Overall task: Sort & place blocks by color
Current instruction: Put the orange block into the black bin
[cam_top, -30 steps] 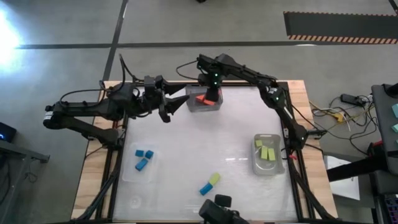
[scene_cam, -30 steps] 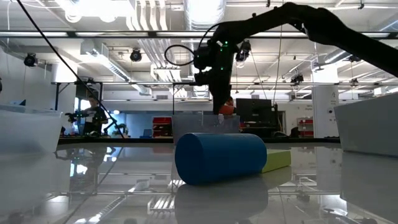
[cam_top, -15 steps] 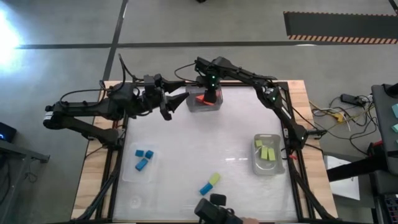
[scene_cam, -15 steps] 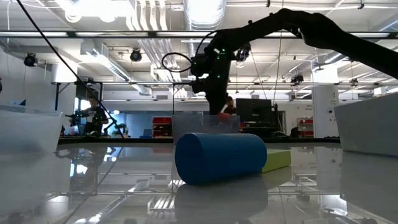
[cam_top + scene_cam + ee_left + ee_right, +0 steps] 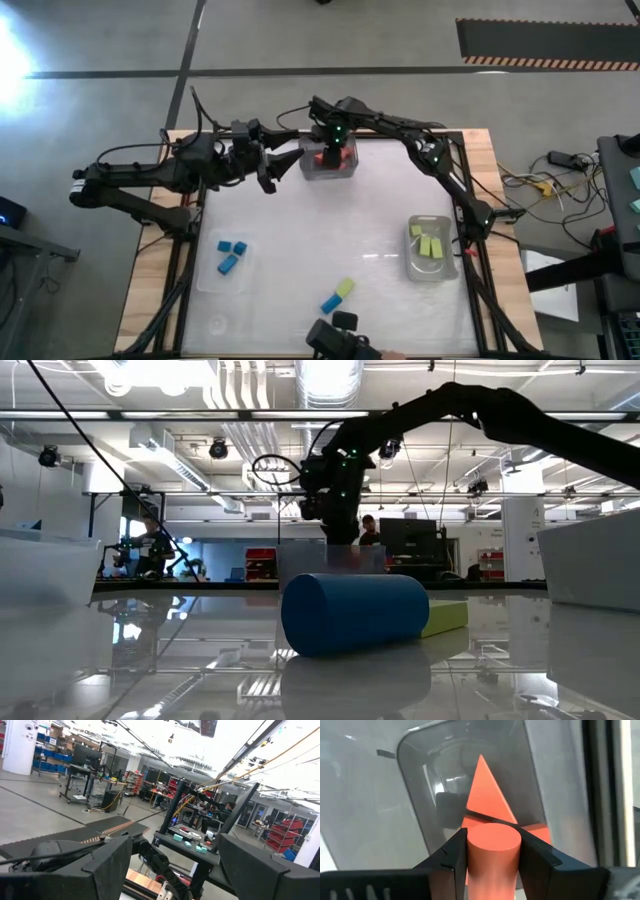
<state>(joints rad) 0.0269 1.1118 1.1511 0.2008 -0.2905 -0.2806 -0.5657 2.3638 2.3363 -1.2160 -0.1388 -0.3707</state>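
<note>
My right gripper [image 5: 492, 845] is shut on an orange-red cylinder block [image 5: 492, 860] and hangs over the clear bin [image 5: 345, 172] at the table's far middle. In that bin lie an orange-red wedge [image 5: 487, 790] and another orange-red block [image 5: 538, 832]. My left gripper [image 5: 288, 162] waits open just left of this bin, touching nothing. Blue blocks [image 5: 231, 255] lie in the left bin. Yellow-green blocks [image 5: 430, 245] lie in the right bin. A blue cylinder [image 5: 355, 612] and a yellow-green block [image 5: 445, 618] lie loose near the table's near edge. My right gripper pinches the orange-red cylinder by its round side [image 5: 470, 857] between the two fingers [image 5: 452, 857], coming from above and pointing down into the bin. One flat end [image 5: 492, 837] shows between the fingertips. Whether the block touches the wedge below, I cannot tell.
The loose blue and yellow-green pair [image 5: 337, 296] lies toward the near edge. Open tabletop [image 5: 320, 230] lies between the three bins. Cables run along the right arm, and the wooden table edge [image 5: 150, 280] frames the white top.
My right gripper has moved a little toward the table's left and gone down into the far bin with the orange-red cylinder still in its fingers. In the low view the block has sunk behind the bin's wall.
</note>
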